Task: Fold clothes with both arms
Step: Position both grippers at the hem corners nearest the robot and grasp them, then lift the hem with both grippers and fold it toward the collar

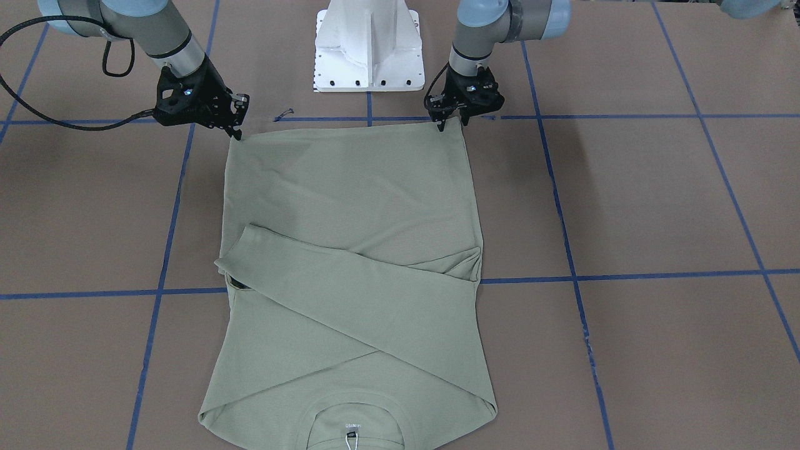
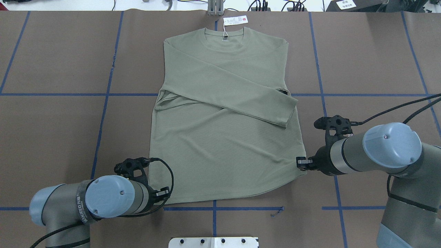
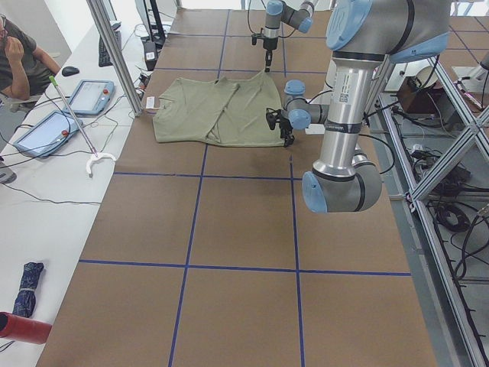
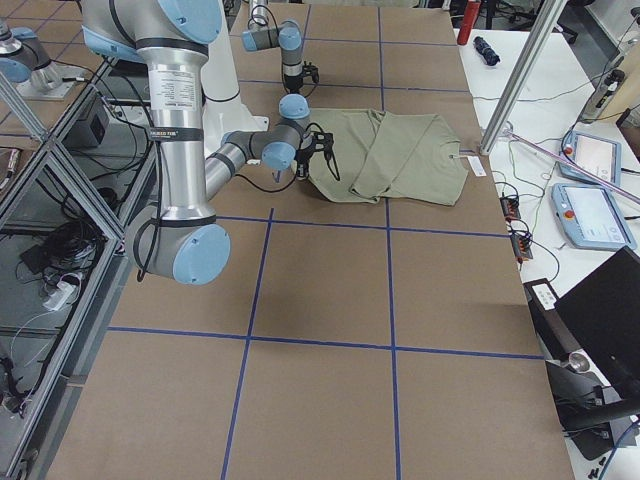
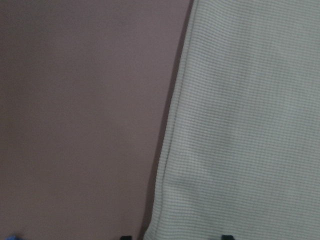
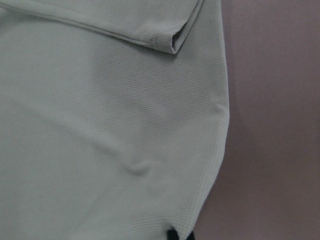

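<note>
**Two arms meet at the hem of a sage-green shirt**

A pale sage-green long-sleeved shirt (image 2: pixel 224 144) lies flat on the brown tabletop (image 1: pixel 656 206). Its hem is toward the robot and its collar at the far side, where a white hang tag (image 2: pixel 235 21) with a red mark rests just beyond the neckline. Both sleeves are folded in across the body. One runs slantwise from the shoulder on the robot's left, its cuff (image 2: pixel 286 117) reaching just past the opposite side edge. It lies over the other sleeve, which ends at the side edge on the robot's left.

The left pincer (image 1: pixel 453 123) stands at the hem corner on the robot's left with its jaws spread. In the left wrist view its two fingertips (image 5: pixel 125 237) sit apart, with the shirt's side edge running down between them. The right pincer (image 1: pixel 237 129) is at the opposite hem corner, jaws pressed together. The right wrist view shows its dark tips at the very edge of the cloth. They appear to be pinching the hem, though the contact lies at the bottom border of that view. Small creases show in the fabric near that corner.

Blue tape lines (image 1: pixel 625 275) divide the tabletop into squares, and the white pedestal base (image 1: pixel 369 50) stands just behind the hem, between the two arms. In the view from the robot's left end, a seated person (image 3: pixel 19 53) is at a white side table (image 3: pixel 46 183) beside two flat screen devices (image 3: pixel 92 95).
</note>
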You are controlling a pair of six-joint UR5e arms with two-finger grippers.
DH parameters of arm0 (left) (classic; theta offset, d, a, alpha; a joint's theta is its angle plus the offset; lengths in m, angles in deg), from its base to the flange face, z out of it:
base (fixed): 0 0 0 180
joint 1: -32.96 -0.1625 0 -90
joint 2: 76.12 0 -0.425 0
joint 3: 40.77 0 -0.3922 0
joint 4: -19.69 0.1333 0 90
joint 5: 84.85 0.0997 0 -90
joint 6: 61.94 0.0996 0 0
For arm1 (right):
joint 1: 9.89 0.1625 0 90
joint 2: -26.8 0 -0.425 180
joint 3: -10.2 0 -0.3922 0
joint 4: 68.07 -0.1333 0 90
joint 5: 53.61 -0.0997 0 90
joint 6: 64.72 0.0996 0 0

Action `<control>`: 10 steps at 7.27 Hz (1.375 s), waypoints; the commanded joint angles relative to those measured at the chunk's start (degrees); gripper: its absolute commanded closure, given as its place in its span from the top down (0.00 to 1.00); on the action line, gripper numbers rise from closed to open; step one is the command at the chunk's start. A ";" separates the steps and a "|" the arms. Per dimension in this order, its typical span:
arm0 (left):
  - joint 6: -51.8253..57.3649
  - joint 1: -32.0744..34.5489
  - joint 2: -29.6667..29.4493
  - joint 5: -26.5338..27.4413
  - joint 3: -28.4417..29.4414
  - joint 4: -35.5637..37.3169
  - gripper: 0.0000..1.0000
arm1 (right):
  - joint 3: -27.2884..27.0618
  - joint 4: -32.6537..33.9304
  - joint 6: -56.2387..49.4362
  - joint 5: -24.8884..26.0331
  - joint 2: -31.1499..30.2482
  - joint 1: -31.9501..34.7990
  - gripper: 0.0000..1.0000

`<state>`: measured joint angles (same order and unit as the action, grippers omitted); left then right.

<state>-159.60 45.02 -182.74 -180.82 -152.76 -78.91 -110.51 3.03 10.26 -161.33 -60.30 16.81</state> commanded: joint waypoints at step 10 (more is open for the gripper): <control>0.98 -5.45 2.82 -0.44 -19.11 13.83 0.00 | -10.84 0.35 6.85 -16.43 -8.86 -2.86 0.00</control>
<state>-158.84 42.15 -179.91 -181.19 -168.15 -68.73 -119.00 3.41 16.06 -173.29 -67.08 15.59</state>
